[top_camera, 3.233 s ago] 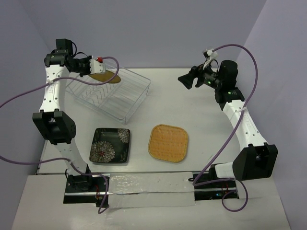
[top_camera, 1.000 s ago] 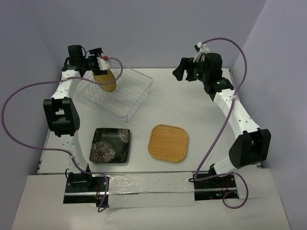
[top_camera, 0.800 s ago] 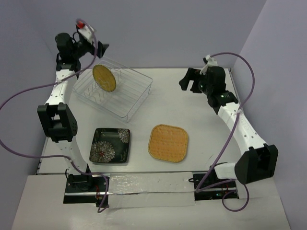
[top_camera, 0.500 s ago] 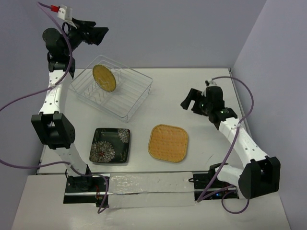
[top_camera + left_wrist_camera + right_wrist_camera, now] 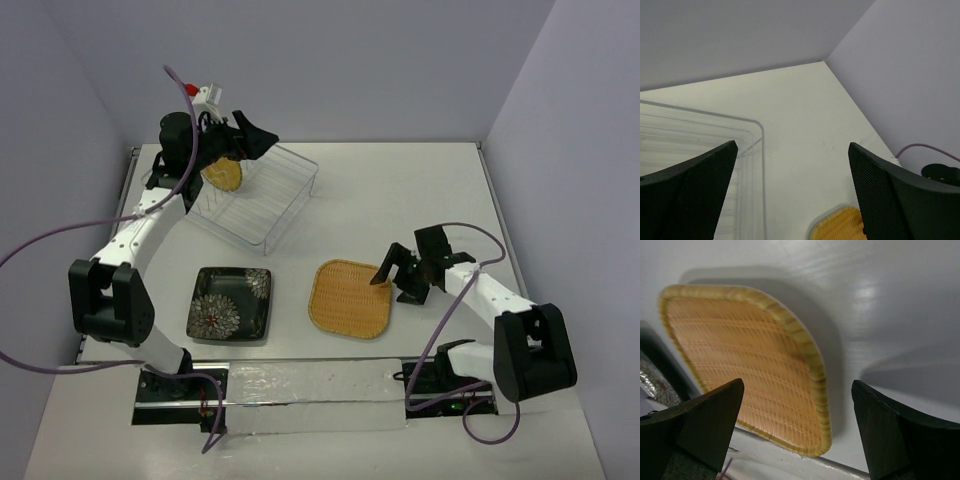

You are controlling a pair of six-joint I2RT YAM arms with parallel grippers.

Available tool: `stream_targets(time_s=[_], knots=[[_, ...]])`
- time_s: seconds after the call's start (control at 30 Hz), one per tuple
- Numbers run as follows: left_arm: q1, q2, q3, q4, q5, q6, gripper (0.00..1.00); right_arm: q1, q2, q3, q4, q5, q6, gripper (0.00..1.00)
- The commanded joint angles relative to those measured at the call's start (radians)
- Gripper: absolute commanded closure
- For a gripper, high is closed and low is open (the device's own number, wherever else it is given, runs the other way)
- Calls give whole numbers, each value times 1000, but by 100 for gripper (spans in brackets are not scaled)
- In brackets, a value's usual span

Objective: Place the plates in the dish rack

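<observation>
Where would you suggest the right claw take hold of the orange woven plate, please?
Take it by its right-hand rim, coming in low from the right. The orange plate lies flat on the table, so only its raised, rounded rim gives the fingers something to pinch. The open right claw sits beside that edge, so this is probably the easiest approach.

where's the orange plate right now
In the top view the orange plate lies flat on the table near the front, just right of the black flowered plate, with the right pincer open at its right edge.
</observation>
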Motion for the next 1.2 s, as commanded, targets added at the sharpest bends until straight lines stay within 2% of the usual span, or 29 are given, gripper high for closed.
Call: stream_targets(time_s=[0.0,0.13,0.23,0.27,0.37,0.43,0.67,0.73,0.77,1.0,1.17], knots=[[-12,-127,-40,8,-76,27,1,-1,54,-32,23,-32,21,5],[-29,-134,-54,-27,-78,35,1,-1,96,-58,59,-38,7,10],[-45,-141,-65,-53,-44,41,1,-1,137,-74,112,-69,0,21],[-46,-144,-66,-49,-35,48,1,-1,145,-77,127,-78,1,22],[-75,-157,-68,-68,-37,97,1,-2,172,-90,161,-86,-1,38],[-98,-156,-44,-106,-49,126,1,-1,174,-96,164,-63,-5,53],[-122,-133,-28,-110,3,140,1,-4,72,-98,163,-22,-27,81],[-134,-126,-27,-109,5,145,1,-3,36,-93,162,-26,-30,96],[-138,-123,-25,-110,8,149,1,-4,19,-90,160,-29,-32,100],[-194,-104,-9,-134,79,241,1,-7,-103,-7,110,-64,-15,100],[-288,-116,-11,-176,53,360,1,-10,-138,111,67,-34,48,100]])
